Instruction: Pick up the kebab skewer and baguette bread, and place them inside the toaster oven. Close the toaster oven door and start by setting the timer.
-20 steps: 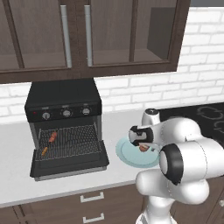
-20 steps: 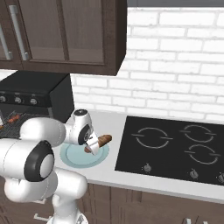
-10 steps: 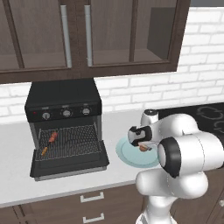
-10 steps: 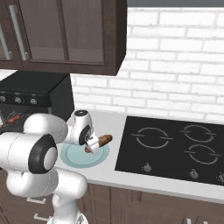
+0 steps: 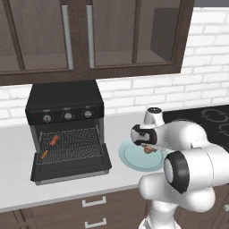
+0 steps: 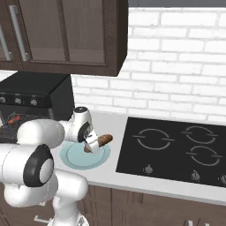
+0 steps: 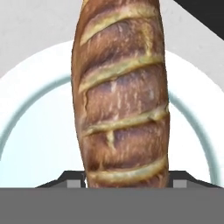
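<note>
One item left: baguette bread clamped in the pincer above the plate.
Lift clear, keep the loaf level, carry toward the toaster oven rack beside the kebab skewer.

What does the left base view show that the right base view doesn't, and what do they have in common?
Left base view alone: the toaster oven door dropped open, the full wire rack, and all three knobs from the front.

Right base view alone: most of the black cooktop with its burner rings, and the baguette bread seen along its length, sticking out from the gripper above the plate.

Both: the toaster oven, the kebab skewer on its rack, the pale blue plate, the white brick wall, and the arm reaching over the plate.
</note>
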